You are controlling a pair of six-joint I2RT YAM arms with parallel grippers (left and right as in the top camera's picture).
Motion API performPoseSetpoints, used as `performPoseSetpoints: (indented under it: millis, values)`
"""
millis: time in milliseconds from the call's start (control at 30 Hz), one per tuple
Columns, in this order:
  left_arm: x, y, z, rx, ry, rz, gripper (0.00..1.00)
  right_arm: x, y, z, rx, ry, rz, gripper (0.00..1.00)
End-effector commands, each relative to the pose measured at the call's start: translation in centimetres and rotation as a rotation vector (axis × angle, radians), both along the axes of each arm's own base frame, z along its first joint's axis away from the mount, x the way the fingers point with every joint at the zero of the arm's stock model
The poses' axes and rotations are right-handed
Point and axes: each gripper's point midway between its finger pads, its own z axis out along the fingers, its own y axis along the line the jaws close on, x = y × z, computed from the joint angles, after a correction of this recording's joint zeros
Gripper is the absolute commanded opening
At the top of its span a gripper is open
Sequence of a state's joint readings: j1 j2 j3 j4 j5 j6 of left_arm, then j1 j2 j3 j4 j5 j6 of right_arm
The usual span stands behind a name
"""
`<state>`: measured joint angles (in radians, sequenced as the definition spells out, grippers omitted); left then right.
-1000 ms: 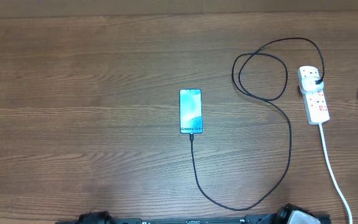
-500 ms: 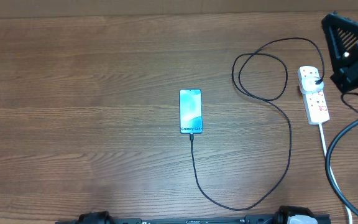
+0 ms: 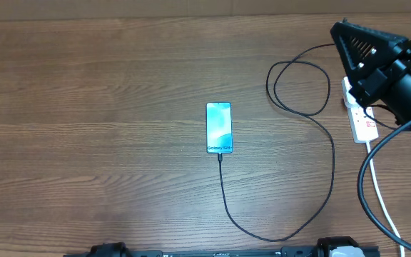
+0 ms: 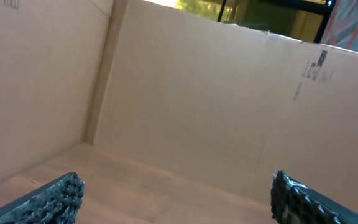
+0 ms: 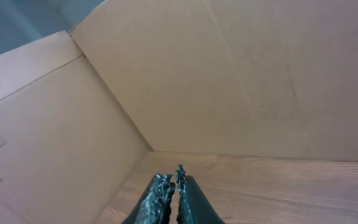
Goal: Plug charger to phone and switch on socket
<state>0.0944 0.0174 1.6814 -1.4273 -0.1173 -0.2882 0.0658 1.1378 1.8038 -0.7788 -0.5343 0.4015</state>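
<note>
— Progress?
— Mostly done, I judged: the charger (image 3: 332, 164) tip met the phone (image 3: 219, 128) mid-table, and its plug sat in the socket (image 3: 364, 123), far right. Switching on looked left to do.
— Jaws?
— Together on the right gripper (image 5: 171, 190), near the socket; spread wide on the left gripper (image 4: 176, 202), holding nothing.
— Containers?
— None on the table (image 3: 84, 107).

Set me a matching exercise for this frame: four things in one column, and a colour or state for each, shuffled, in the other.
Things:
1. phone
2. socket
3. left gripper
4. right gripper

Colours or states:
a. shut
b. blue-teal
c. open
d. white, partly covered

Pairs: 1-b, 2-d, 3-c, 4-a
</note>
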Motion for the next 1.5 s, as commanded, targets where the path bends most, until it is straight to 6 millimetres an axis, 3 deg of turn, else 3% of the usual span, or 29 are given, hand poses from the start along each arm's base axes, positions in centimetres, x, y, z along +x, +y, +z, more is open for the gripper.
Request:
performPoseSetpoints:
  millis: [0, 200, 433, 700, 733, 1067, 1467]
  values:
    - [1.4, 0.2, 0.5, -0.027, -0.022, 0.015, 0.99, -0.6, -0.1, 0.5, -0.009, -0.03, -0.021, 0.1]
    - [6.4, -0.7, 0.8, -0.01, 0.004, -0.065, 1.0, -1.8, -0.7, 1.4, -0.01, -0.065, -0.054, 0.12]
    - [13.8, -1.3, -2.2, -0.011, 0.116, -0.147, 0.99, -3.2, -1.4, 2.1, -0.007, -0.094, -0.095, 0.12]
    - [20.3, -2.1, -3.9, 0.009, 0.098, -0.227, 1.0, -3.6, -1.5, 2.2, -0.006, -0.099, -0.095, 0.13]
    - [22.0, -2.1, -5.0, 0.009, 0.105, -0.238, 1.0, -3.6, -1.5, 2.2, -0.006, -0.099, -0.095, 0.14]
    - [28.7, -1.3, -11.1, 0.009, 0.109, -0.237, 1.0, -3.7, -1.5, 2.3, -0.006, -0.101, -0.095, 0.17]
    - [32.9, -0.8, -20.2, 0.002, 0.186, -0.233, 1.0, -3.8, -1.5, 2.4, -0.005, -0.108, -0.095, 0.2]
